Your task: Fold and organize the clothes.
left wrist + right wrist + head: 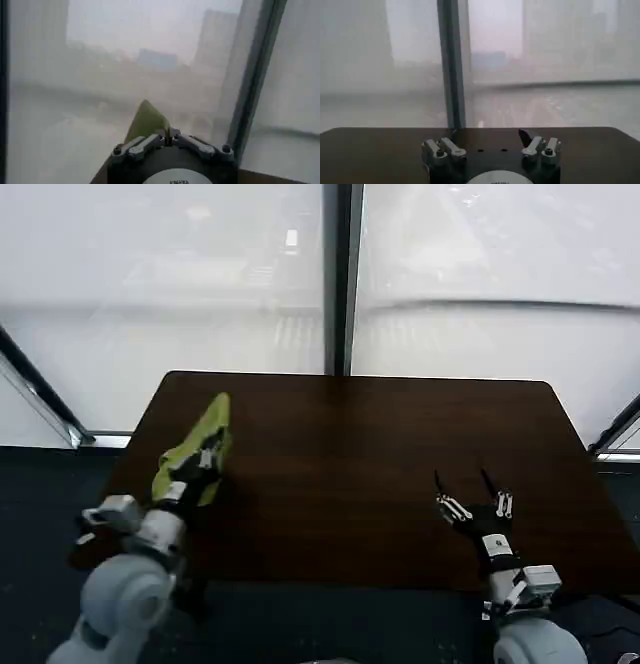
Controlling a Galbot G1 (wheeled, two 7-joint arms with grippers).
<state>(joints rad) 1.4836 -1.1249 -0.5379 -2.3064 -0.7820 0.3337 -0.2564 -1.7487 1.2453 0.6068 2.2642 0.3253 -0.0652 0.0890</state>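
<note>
The clothes, a lime-green T-shirt [196,446], are held up in the air over the left side of the dark brown table [350,474]. My left gripper [212,449] is shut on the T-shirt, and in the left wrist view a peak of the green fabric [146,121] rises from between the closed jaws. My right gripper [470,484] stands open over the table's right front part, fingers spread wide with nothing between them. The right wrist view shows its fingers [532,142] apart above bare table.
Large windows with a dark vertical frame post [340,279] stand right behind the table's far edge. The table's left edge runs close beside the T-shirt. The middle and right of the tabletop are bare wood.
</note>
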